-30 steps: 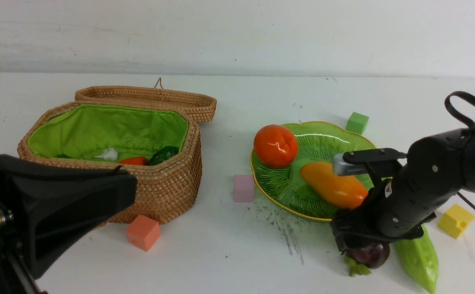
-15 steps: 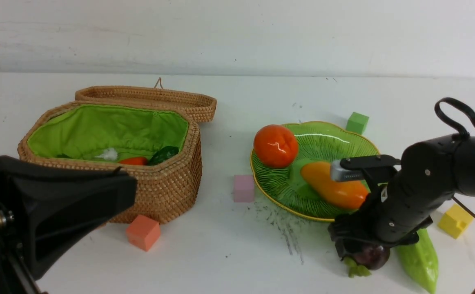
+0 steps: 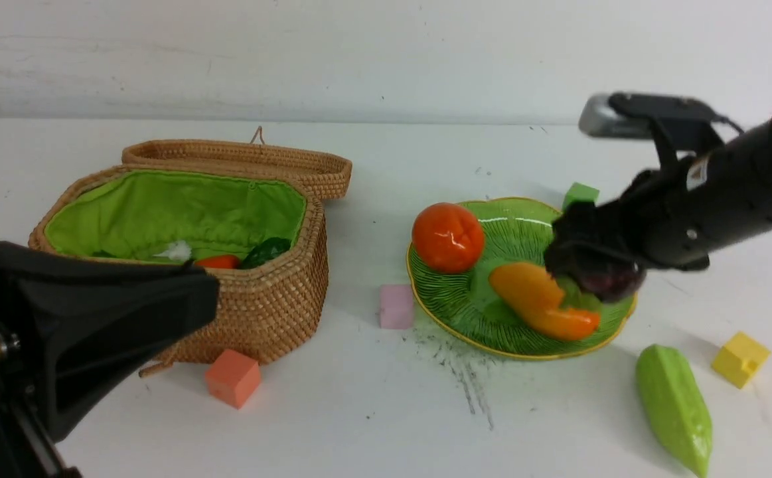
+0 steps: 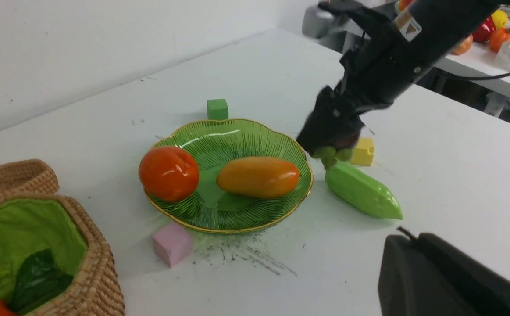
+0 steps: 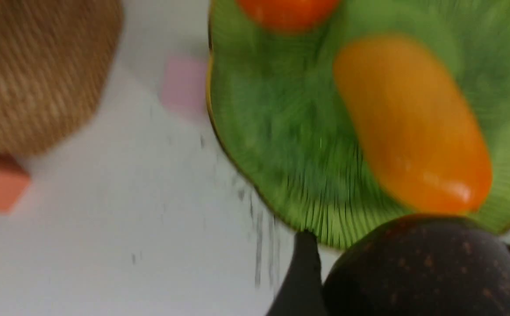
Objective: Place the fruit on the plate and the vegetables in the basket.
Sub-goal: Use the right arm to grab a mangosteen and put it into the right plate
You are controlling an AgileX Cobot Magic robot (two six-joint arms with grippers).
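My right gripper (image 3: 591,265) is shut on the dark purple mangosteen (image 3: 610,282) and holds it in the air just off the front right edge of the green plate (image 3: 525,222). In the right wrist view the mangosteen (image 5: 426,267) fills the space between the fingers (image 5: 301,276). The orange persimmon (image 3: 447,237) and the yellow-orange mango (image 3: 538,302) lie on the plate. The light green bitter gourd (image 3: 674,405) lies on the table at the front right of the plate. The wicker basket (image 3: 266,305) stands open on the left with the carrot (image 3: 216,261), the white radish (image 3: 174,251) and the dark leafy bunch (image 3: 265,252) inside. My left gripper (image 3: 186,302) is shut and empty in front of the basket.
The basket's lid (image 3: 239,159) lies open behind it. Small cubes sit on the table: pink (image 3: 396,306) left of the plate, salmon (image 3: 232,377) in front of the basket, green (image 3: 580,194) behind the plate, yellow (image 3: 740,358) at the right.
My right gripper has lifted the mangosteen off the table at the plate's front right and raised it almost straight up, not yet over the plate. The left arm has hardly moved.
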